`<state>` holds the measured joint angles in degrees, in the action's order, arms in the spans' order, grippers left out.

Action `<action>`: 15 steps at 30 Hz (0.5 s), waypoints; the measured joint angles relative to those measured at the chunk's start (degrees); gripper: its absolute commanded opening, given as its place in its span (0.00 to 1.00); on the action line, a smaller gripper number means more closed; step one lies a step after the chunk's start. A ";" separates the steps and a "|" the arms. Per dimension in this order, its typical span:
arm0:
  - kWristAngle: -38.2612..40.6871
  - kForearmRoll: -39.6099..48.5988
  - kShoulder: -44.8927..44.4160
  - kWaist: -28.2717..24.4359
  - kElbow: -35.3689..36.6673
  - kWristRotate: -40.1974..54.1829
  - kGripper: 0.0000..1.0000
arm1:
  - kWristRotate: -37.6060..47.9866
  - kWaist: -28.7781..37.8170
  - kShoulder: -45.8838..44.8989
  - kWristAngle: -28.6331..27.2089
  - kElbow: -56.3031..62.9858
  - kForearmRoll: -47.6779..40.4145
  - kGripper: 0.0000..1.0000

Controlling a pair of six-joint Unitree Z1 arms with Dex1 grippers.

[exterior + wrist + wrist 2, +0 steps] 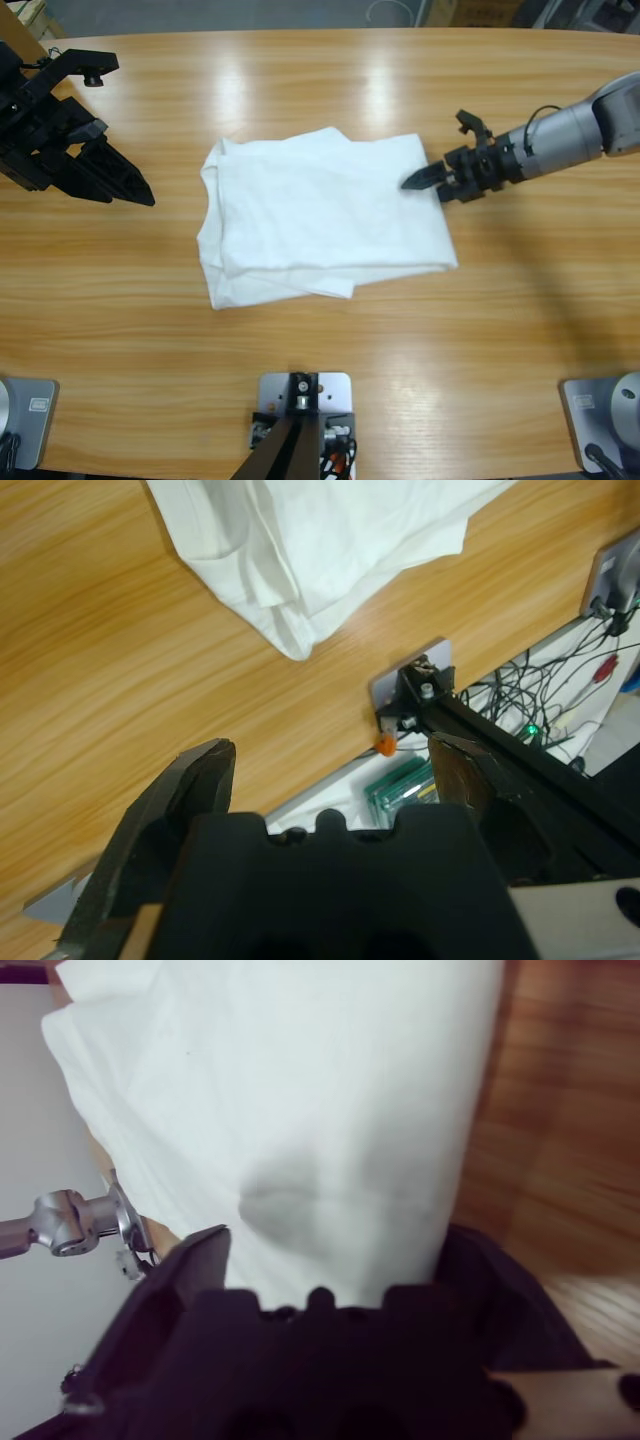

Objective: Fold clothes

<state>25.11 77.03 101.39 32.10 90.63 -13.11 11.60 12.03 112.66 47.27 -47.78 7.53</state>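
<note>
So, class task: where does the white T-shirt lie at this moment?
In the high view the white T-shirt lies folded mid-table; the right end effector meets its right edge, and the left end effector waits apart.

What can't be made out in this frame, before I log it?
- Right hand: in the high view its tips meet the T-shirt edge; whether it pinches cloth is unclear. In the right wrist view the cloth fills most of the picture and both tips show.
- T-shirt: collar, sleeves and any print are folded out of sight in all views.
- Left hand: the left wrist view shows one jaw plainly; the rig's post crowds the other.
</note>
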 measured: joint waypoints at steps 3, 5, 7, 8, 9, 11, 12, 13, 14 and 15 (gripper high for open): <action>0.00 0.00 0.00 0.00 0.00 0.37 0.76 | 0.10 0.72 1.14 1.52 0.04 -1.18 0.64; 0.00 0.00 0.00 0.00 0.00 0.55 0.76 | 0.10 0.97 1.58 2.16 0.04 -1.71 0.38; 0.00 0.00 0.01 0.00 0.00 0.67 0.76 | 0.10 1.11 1.80 2.62 0.04 -2.13 0.02; 0.00 0.00 0.01 -0.04 0.00 0.75 0.76 | 0.10 1.15 1.87 2.78 0.04 -2.25 0.00; 0.00 0.00 0.02 -0.11 0.00 0.80 0.76 | 0.10 1.18 1.99 2.86 0.04 -2.28 0.00; 0.00 0.00 0.03 -0.29 0.00 0.88 0.76 | 0.10 1.21 2.28 2.88 0.10 -2.29 0.00; 0.00 0.00 0.03 -0.38 0.00 0.96 0.76 | 0.10 1.25 2.44 2.88 0.12 -2.29 0.00; 0.00 0.00 0.03 -0.45 0.00 1.00 0.76 | 0.10 1.28 2.60 2.88 0.15 -2.30 0.00; 0.00 0.00 0.03 -0.52 0.00 1.02 0.76 | 0.11 1.30 2.77 2.88 0.15 -2.35 0.00; 0.00 0.00 0.03 -0.59 0.00 1.06 0.76 | 0.10 1.31 2.90 2.88 0.16 -2.44 0.00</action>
<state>25.11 77.03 101.42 31.50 90.63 -12.04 11.70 13.34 115.56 50.15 -47.62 5.09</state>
